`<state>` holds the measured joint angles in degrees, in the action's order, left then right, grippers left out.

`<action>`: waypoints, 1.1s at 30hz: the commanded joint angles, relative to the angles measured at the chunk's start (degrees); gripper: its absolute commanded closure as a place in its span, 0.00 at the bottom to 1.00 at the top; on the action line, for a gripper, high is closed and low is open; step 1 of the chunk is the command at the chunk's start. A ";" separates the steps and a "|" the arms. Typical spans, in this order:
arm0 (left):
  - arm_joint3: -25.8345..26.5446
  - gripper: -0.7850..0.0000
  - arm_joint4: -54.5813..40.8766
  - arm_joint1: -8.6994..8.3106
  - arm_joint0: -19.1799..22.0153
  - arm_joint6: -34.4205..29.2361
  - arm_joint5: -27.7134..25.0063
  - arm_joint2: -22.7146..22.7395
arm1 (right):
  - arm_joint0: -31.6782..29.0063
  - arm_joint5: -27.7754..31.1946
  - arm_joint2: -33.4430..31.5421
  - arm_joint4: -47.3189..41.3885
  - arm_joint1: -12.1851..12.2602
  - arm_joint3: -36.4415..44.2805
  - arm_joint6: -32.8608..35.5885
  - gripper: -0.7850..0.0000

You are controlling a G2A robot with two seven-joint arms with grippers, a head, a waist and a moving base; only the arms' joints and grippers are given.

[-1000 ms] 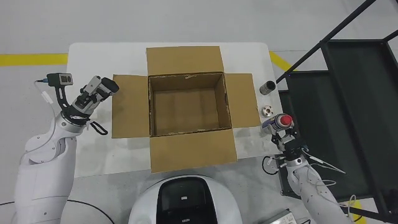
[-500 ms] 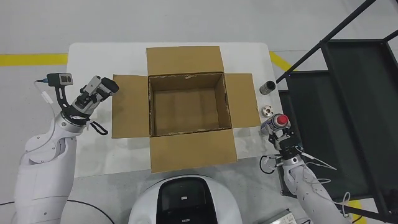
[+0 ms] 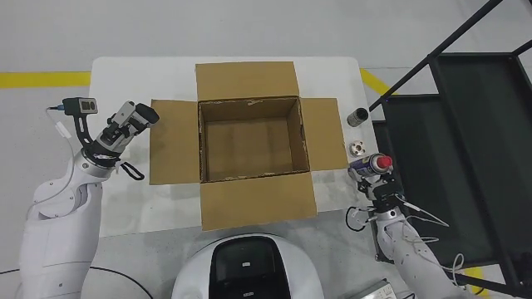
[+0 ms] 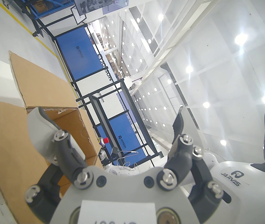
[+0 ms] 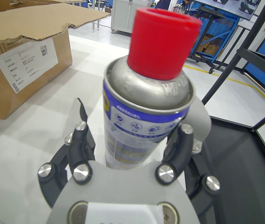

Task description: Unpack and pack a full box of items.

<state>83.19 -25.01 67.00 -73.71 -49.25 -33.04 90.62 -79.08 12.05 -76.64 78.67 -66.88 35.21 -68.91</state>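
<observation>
Top view: an open brown cardboard box (image 3: 249,79) sat mid-way on the white surface (image 3: 125,75), all four flaps folded outward and flat.

We found the right tool (image 3: 374,176) at the near right corner of the surface, just beyond the box's right flap. It was open around a silver spray can (image 3: 370,164) with a red plastic cap and a blue-and-white label. The can stood between the open fingers, red cap pointing up. In the right wrist view the can (image 5: 146,108) ran lengthwise between the fingers (image 5: 199,117), with the labelled box wall (image 5: 27,75) behind it on the surface.

Two more items stood on the surface right of the right flap: a small dark cylindrical container (image 3: 357,116) farther back, and a small pale round piece (image 3: 357,145) between it and the can.

The left tool (image 3: 137,116) hung beside the box's left flap, over the left edge of the surface. Its fingers were spread wide with nothing between them (image 4: 110,127); the box (image 4: 60,122) showed beyond one finger.
</observation>
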 commanded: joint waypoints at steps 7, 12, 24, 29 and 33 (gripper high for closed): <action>0.00 0.00 0.00 0.00 0.00 0.00 0.00 0.00 | -3.72 1.06 -1.62 -0.04 0.73 1.34 -6.03 0.00; 0.00 0.00 0.00 0.00 0.00 0.00 0.00 0.00 | -6.85 1.71 -2.35 0.32 1.16 2.71 -7.12 0.00; 0.00 0.00 0.00 0.00 0.00 0.00 0.00 0.00 | -4.31 2.69 -2.20 -2.99 0.46 2.15 1.57 0.00; 0.00 0.00 0.00 0.00 0.00 0.00 0.00 0.00 | -2.46 3.40 -1.98 -2.36 0.44 0.92 3.65 0.00; 0.00 0.00 0.00 0.00 0.00 0.00 0.00 0.00 | -1.02 4.22 -1.92 -2.28 0.41 -0.41 4.64 0.00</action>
<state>83.19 -25.01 67.00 -73.71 -49.25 -33.04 90.62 -80.36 16.16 -78.59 76.38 -66.45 35.02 -64.40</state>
